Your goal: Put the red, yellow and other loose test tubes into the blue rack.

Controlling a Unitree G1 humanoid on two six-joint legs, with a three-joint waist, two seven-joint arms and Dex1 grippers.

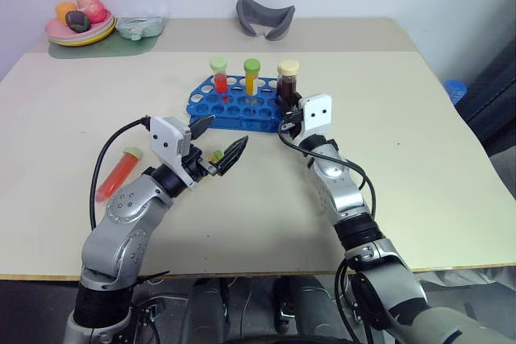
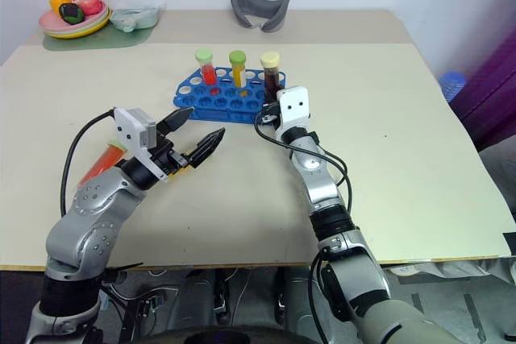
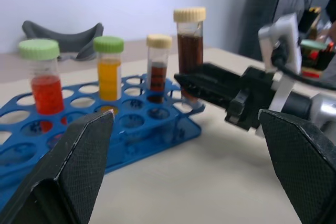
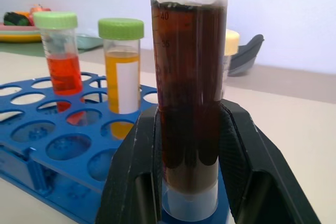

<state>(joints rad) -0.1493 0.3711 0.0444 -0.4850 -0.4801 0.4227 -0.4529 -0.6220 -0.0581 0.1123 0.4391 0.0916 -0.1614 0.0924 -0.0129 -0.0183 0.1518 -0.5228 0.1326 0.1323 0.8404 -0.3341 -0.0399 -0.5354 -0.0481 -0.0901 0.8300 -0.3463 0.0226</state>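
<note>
The blue rack (image 1: 234, 109) stands mid-table with a red tube (image 1: 219, 75) and a yellow tube (image 1: 251, 76), both green-capped, upright in it. A short dark brown tube (image 3: 157, 66) with a cream cap also stands in it. My right gripper (image 1: 287, 112) is shut on a taller dark brown tube (image 4: 190, 87), cream-capped and upright, with its base at the rack's right end. My left gripper (image 1: 226, 133) hangs open and empty just in front of the rack. A loose red tube (image 1: 118, 175) with a green cap lies on the table left of my left arm.
At the back left are a plate of toy fruit (image 1: 81, 31) on a green mat and a pale green container (image 1: 141, 26). A grey curved object (image 1: 265, 17) lies at the back centre. The table edge (image 1: 476, 130) runs well away on the right.
</note>
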